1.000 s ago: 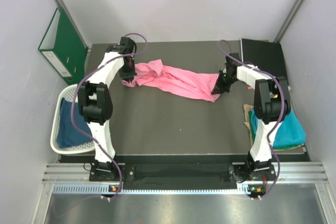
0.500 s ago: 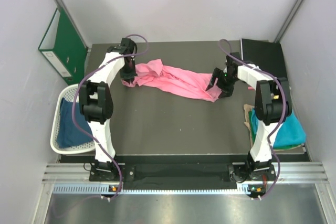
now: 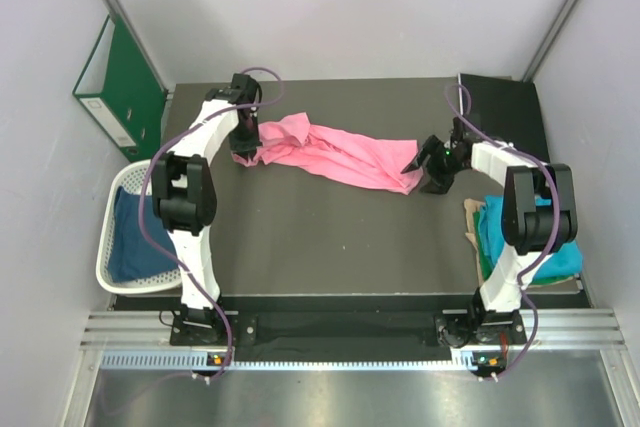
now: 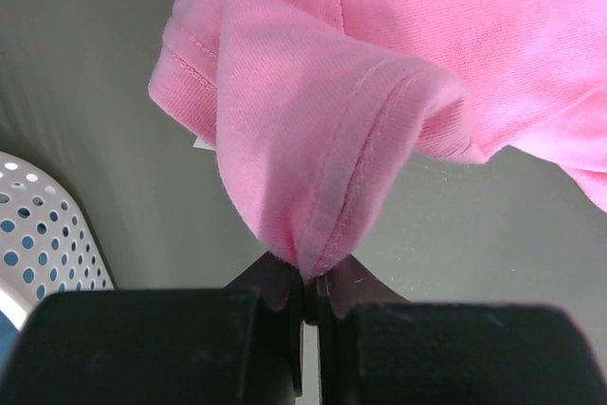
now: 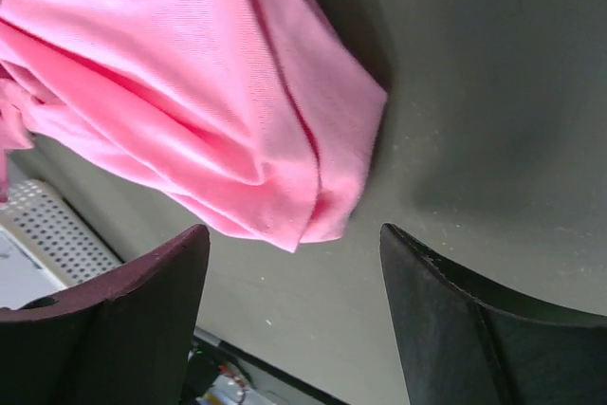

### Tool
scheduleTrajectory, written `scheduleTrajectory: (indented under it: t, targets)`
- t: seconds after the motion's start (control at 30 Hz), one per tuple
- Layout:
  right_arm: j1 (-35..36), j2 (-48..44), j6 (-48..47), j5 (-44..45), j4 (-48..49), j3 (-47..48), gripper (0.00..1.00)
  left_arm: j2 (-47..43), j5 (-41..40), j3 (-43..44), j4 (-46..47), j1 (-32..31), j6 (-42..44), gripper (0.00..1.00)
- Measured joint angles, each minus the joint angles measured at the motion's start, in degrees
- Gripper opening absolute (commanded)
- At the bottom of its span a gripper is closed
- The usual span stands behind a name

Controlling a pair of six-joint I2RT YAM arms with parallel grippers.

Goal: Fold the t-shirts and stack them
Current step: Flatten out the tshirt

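The pink t-shirt (image 3: 335, 152) lies stretched along the table's (image 3: 320, 237) far edge. The left tool (image 4: 308, 284) is clamped on its hem, anchoring that end. The right tool (image 5: 294, 236) hangs spread apart beside the opposite end, probably to regrip.

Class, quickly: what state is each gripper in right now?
Left gripper: shut on the bright pink cloth t-shirt.
Right gripper: open, holding nothing.

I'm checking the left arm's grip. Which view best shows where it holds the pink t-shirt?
Left wrist: the left gripper pinches the pink t-shirt by its stitched hem, close up. The top view shows the whole crumpled shirt, the grip too small. The right wrist view shows only its other end, ungripped.
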Motion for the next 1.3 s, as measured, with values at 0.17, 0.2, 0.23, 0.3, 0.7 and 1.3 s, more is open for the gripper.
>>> scheduleTrajectory:
  t: [0.17,0.2,0.23,0.3,0.7,1.3]
  targets:
    - [-1.03,0.00,4.70,-3.45,5.49,-4.35,0.70,0.00,0.00,-0.02,0.02,0.00,0.20,0.00]
    - [-1.03,0.00,5.62,-4.24,6.58,-4.72,0.70,0.00,0.00,-0.02,0.02,0.00,0.22,0.00]
    - [-1.03,0.00,6.45,-4.96,7.82,-5.09,0.69,0.00,0.00,-0.02,0.04,0.00,0.22,0.00]
    - [-1.05,0.00,7.89,-6.19,9.64,-5.42,0.68,0.00,0.00,-0.09,0.07,0.00,0.22,0.00]
    - [-1.07,-0.48,10.97,-9.99,12.63,-5.44,0.63,0.00,-0.02,-0.57,0.11,0.00,0.24,0.00]
    - [-1.33,-3.67,8.41,-9.99,5.86,-4.94,0.64,0.00,0.02,-0.76,0.31,0.00,0.33,0.00]
